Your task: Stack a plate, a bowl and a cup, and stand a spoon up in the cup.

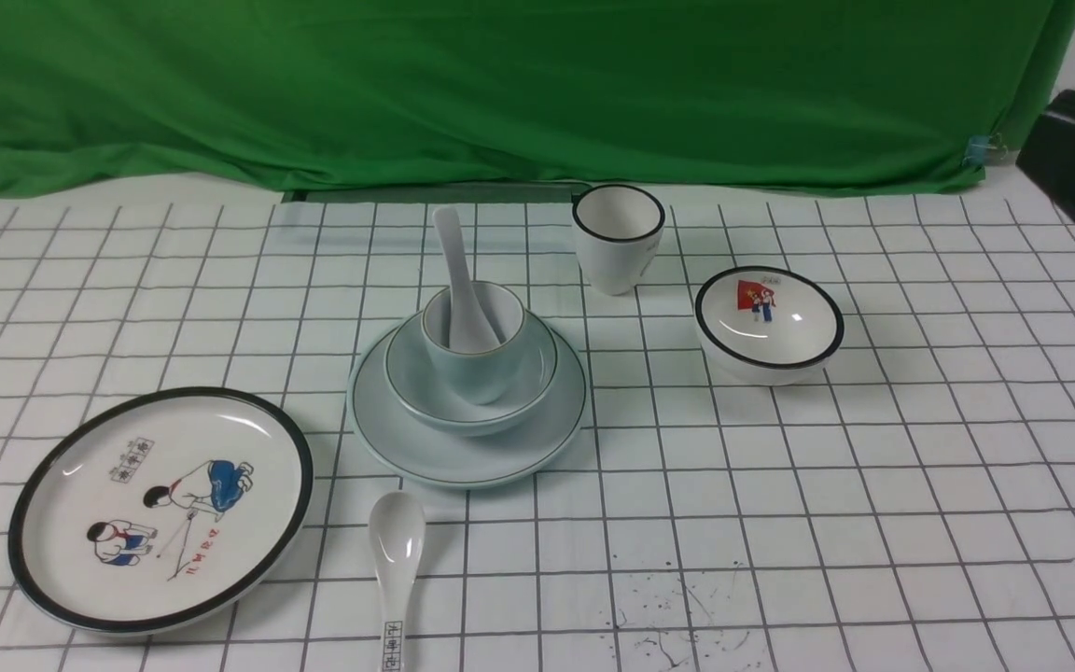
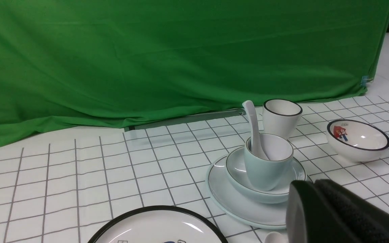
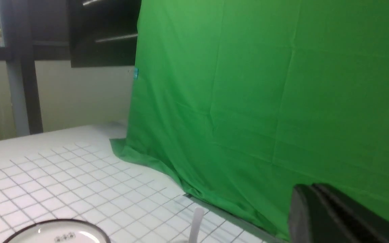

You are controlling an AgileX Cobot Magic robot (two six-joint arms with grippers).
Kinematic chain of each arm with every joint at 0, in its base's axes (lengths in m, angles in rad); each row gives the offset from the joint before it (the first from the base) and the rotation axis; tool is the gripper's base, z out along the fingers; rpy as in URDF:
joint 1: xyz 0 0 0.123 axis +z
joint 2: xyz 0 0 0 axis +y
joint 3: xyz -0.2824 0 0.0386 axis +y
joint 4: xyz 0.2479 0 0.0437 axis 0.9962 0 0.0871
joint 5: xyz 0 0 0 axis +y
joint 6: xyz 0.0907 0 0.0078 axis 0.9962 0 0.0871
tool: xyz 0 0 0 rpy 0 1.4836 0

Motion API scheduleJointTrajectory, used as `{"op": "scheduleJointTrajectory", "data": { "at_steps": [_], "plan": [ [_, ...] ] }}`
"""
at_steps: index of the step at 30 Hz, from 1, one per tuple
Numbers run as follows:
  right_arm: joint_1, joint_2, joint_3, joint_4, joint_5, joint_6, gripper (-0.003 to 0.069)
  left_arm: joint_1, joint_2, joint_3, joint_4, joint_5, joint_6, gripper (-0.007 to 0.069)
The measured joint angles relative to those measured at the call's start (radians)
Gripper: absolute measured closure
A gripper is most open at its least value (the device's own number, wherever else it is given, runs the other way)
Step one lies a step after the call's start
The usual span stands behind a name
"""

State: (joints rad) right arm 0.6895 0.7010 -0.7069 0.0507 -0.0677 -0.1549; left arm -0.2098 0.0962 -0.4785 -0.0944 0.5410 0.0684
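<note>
The pale blue-green plate lies mid-table with the matching bowl on it and the cup standing in the bowl. The plain white spoon stands in the cup, its handle leaning toward the back. The left wrist view shows the same plate, bowl, cup and spoon. My left gripper is shut and empty, just in front of the stack. My right gripper is also shut and empty, pointing at the green cloth. Only my right gripper appears in the front view.
A black-rimmed picture plate lies at the front left, with a spoon with a printed handle beside it. A black-rimmed white cup and a small bowl with a red flag picture stand to the right. A green cloth hangs at the back.
</note>
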Motion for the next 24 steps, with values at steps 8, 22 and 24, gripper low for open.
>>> {"op": "scheduleJointTrajectory", "data": {
  "at_steps": [8,22,24],
  "plan": [
    [0.000,0.000,0.007,0.000,0.026,0.000,0.0613,0.000,0.000,0.001,0.000,0.000,0.000,0.0656],
    [-0.117,-0.217,0.338,0.037,-0.041,0.032,0.0648,0.000,0.000,0.001,0.000,0.000,0.000,0.0656],
    [-0.207,-0.303,0.424,0.040,-0.049,0.061,0.0648,0.000,0.000,0.001,0.000,0.000,0.000,0.0656]
  ]
}}
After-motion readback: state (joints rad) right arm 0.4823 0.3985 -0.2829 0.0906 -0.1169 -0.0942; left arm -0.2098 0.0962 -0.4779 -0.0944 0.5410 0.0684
